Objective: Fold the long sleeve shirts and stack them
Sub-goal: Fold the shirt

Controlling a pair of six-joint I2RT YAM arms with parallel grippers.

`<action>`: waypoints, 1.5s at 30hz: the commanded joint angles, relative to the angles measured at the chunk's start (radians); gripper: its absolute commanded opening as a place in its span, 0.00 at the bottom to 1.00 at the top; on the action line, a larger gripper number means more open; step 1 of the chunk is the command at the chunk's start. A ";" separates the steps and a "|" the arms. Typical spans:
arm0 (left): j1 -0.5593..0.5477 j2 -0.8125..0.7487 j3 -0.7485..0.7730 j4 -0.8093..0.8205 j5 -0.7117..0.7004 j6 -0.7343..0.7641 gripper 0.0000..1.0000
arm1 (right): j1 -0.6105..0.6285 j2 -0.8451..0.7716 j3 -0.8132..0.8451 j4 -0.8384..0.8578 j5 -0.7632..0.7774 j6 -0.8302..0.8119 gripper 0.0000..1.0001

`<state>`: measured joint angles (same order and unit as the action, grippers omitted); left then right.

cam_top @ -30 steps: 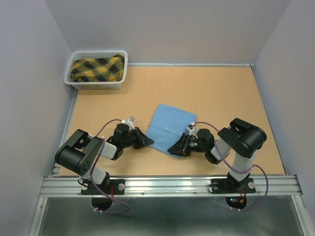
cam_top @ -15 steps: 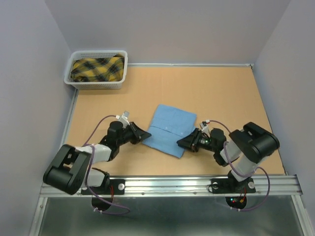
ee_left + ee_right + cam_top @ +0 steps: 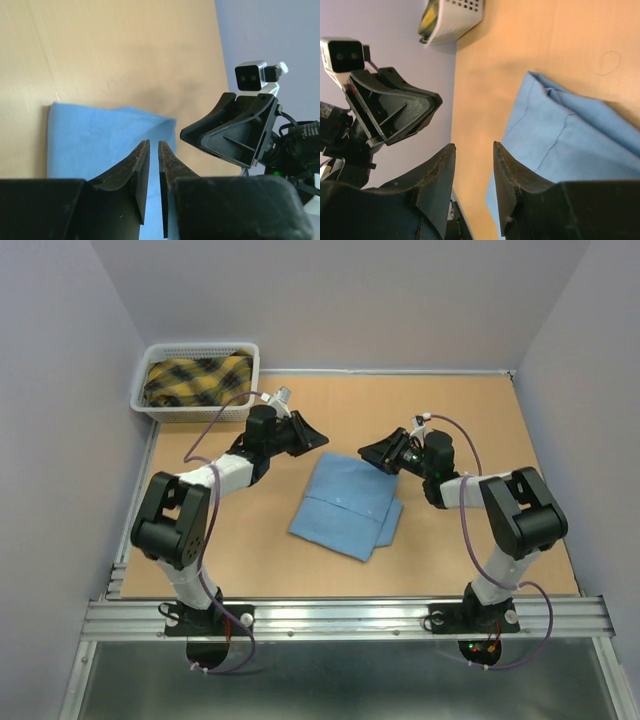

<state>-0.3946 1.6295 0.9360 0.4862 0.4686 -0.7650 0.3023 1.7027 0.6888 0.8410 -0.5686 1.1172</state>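
Table (image 3: 480,430), tan top, walled on three sides.

Shirt (image 3: 345,502): light blue, folded to a rough rectangle, lying flat mid-table and turned at a slant. One seam line runs across its top layer. An under-layer sticks out a little at the right near edge. Neither arm touches it.

Basket (image 3: 196,412): white, slotted walls, in the far left corner against the wall, well apart from the shirt. It holds a yellow-and-black plaid cloth (image 3: 196,378), bunched and filling the basket to about the rim. I cannot tell what garment it is.

Left gripper (image 3: 310,437): reaches out raised over bare table just beyond the shirt's far left corner. Its fingers are close together with a thin gap showing between them, and nothing is in it.

Right gripper (image 3: 370,453): sits just off the shirt's far right corner and faces the left one across that far edge. Its fingers are apart, wider than the left's, and hold nothing.
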 commanded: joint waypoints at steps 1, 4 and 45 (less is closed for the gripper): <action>-0.006 0.139 0.147 -0.034 0.071 0.041 0.25 | -0.017 0.101 0.104 -0.043 -0.011 -0.037 0.42; -0.027 0.262 0.230 -0.032 0.094 0.041 0.25 | -0.031 0.182 0.124 -0.031 -0.008 -0.034 0.42; -0.688 -0.007 0.081 -0.685 -0.959 0.693 0.82 | -0.200 -0.623 -0.047 -1.094 0.250 -0.516 0.80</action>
<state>-1.0161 1.5345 0.9611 -0.1043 -0.2687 -0.1684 0.0986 1.1385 0.6827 -0.1871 -0.3115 0.6193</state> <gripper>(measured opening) 0.832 0.802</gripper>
